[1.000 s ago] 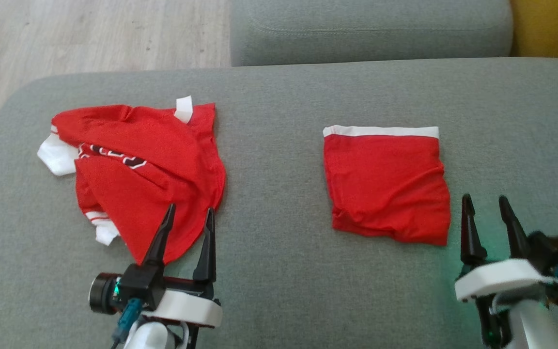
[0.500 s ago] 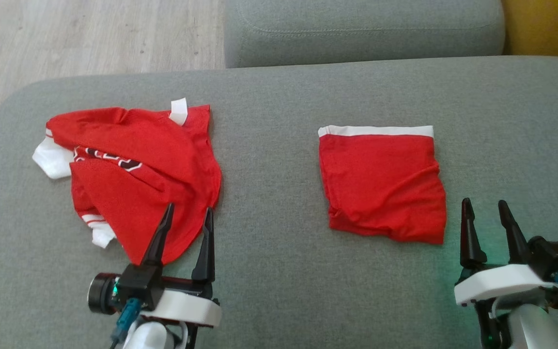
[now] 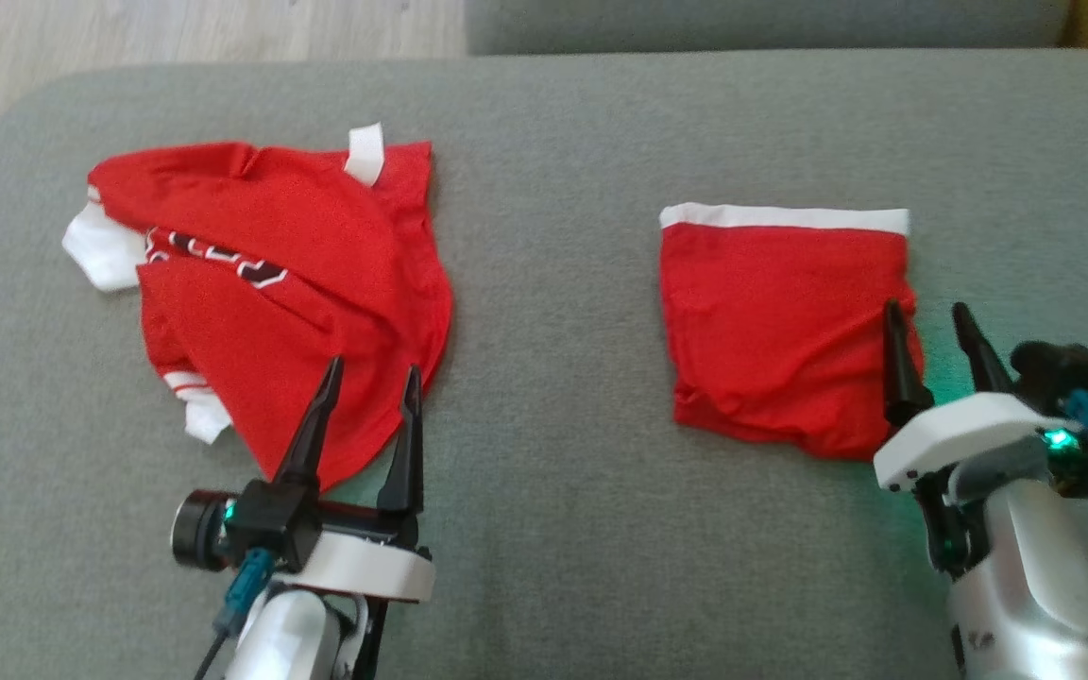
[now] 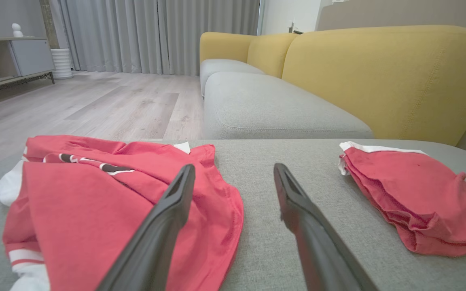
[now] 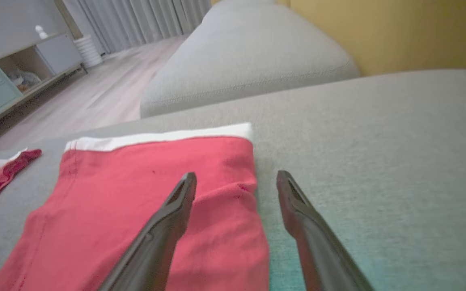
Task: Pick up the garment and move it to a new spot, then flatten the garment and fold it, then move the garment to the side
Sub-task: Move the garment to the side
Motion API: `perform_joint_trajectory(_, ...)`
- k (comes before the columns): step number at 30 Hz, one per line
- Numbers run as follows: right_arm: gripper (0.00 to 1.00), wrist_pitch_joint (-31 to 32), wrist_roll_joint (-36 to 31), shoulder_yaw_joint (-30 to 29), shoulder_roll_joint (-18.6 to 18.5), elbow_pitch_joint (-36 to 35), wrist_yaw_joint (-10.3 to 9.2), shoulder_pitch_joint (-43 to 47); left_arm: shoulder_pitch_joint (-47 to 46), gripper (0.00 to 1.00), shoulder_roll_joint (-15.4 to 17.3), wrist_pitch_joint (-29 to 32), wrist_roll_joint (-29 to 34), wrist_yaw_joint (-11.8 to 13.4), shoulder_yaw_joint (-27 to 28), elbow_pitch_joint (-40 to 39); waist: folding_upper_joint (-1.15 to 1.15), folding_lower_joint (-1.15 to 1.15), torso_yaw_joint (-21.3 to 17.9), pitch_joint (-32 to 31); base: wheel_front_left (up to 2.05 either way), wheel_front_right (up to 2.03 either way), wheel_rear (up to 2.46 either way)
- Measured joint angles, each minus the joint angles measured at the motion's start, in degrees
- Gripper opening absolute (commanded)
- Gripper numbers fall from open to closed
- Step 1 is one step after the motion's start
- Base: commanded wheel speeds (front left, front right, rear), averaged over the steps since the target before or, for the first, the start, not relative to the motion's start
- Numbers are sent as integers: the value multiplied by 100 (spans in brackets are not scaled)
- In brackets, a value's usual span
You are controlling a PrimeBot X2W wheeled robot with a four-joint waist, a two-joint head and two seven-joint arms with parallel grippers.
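Note:
A crumpled red garment [image 3: 298,274] with white sleeve cuffs and dark lettering lies on the left of the grey sofa seat [image 3: 553,283]. My left gripper [image 3: 374,366] stands open just above its near hem, fingers apart over the cloth's edge [image 4: 95,194]. A second red garment [image 3: 771,321], folded into a square with a white band at its far edge, lies to the right. My right gripper [image 3: 926,306] is open at its right edge: one finger is over the red cloth [image 5: 136,194], the other over bare cushion. Neither gripper holds anything.
Wooden floor [image 3: 176,28] runs beyond the seat's rounded left end. Another grey cushion [image 3: 742,24] lies behind, and a yellow backrest [image 4: 378,72] rises at the right. Bare cushion stretches between the two garments and along the near side.
The camera has tilted, shifting the whole picture. My right gripper has moved forward and left, from beside the folded garment's near corner to over its right edge. The left gripper keeps its place.

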Motion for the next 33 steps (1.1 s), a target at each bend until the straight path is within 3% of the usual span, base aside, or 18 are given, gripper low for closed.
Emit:
perform_joint_trajectory(9,100,537,-147,-215,-8,1158,0,-684,-113,100,-1,0,19,-20,-29,55,0,0,263,224,0,0,0)
perform_joint_trajectory(10,22,584,-148,-212,-22,1265,0,-772,-116,100,-1,0,19,-20,-31,58,0,0,286,236,0,0,0)
perform_joint_trajectory(11,0,610,-163,-214,-43,1352,0,-859,-119,100,-1,0,19,-20,-32,60,0,-1,305,242,0,0,0)
perform_joint_trajectory(16,0,524,-698,-266,-45,1603,1,-1030,-117,100,-1,0,19,-10,-25,98,0,-1,297,162,0,0,0)
perform_joint_trajectory(22,0,483,-1613,-423,-165,1270,1,-1016,-114,100,-1,0,19,-3,-3,120,0,-1,122,39,0,0,0)
perform_joint_trajectory(25,0,730,-1853,-338,-546,1029,1,-1016,-113,100,-1,0,18,-3,1,100,0,-1,27,17,0,0,0)
perform_joint_trajectory(33,0,1329,-2039,-330,-2023,903,1,-1018,-130,100,-1,0,19,-12,2,3,0,-1,-2,239,0,0,0)
